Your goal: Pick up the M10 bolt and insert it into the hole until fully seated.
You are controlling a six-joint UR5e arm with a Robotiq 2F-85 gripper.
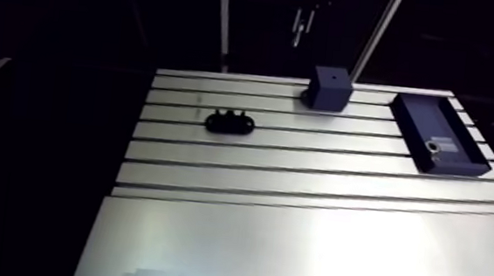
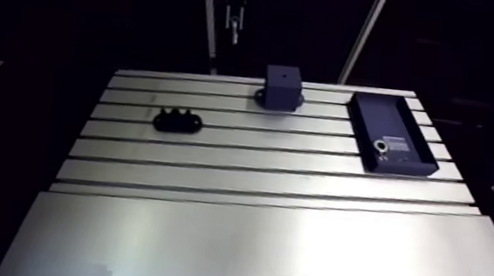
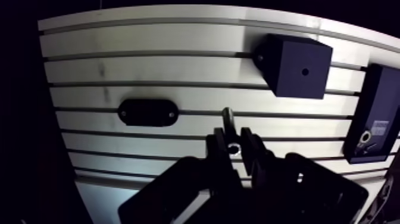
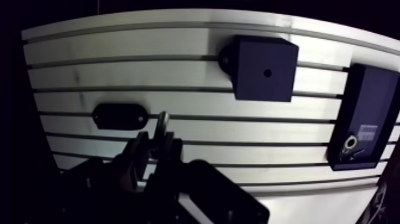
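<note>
Bolt (image 3: 228, 117) tight in end effector (image 3: 233, 140) grasp, head partly hidden between dark fingers (image 3: 218, 146).

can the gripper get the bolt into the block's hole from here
Probably yes: the gripper is shut on the bolt, the hole on the block faces up uncovered, and nothing stands between.

This is a robotics lab bench. A slotted aluminium table (image 1: 297, 198) fills the arm view, with a dark drilled block (image 1: 332, 87) at upper centre and a dark tray (image 1: 438, 133) at upper right.
</note>
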